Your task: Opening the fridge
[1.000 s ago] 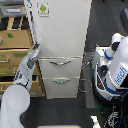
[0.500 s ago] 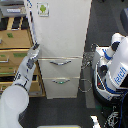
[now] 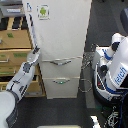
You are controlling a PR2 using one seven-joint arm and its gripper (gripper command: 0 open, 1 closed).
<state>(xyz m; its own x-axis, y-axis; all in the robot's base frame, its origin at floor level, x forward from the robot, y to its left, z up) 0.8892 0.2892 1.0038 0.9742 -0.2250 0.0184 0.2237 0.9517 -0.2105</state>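
The fridge (image 3: 62, 35) stands tall and white in the middle of the exterior view. A green-and-white sticker (image 3: 43, 11) sits on its upper door. Below the door are two drawers with curved silver handles (image 3: 62, 62). My arm (image 3: 22, 77) reaches up from the lower left. Its gripper (image 3: 36, 50) is at the left edge of the upper door, near the door's bottom corner. A dark line runs along that left edge, so the door may stand slightly ajar. The fingers are too small and blurred to tell apart.
A tan wooden drawer cabinet (image 3: 14, 42) stands right beside the fridge on the exterior view's left, behind my arm. A white and blue robot body (image 3: 117, 70) with cables (image 3: 89, 67) stands close on the exterior view's right. Dark floor lies in front.
The gripper has stayed at the door's left edge, with only a slight shift of the arm. The door has started to open a little.
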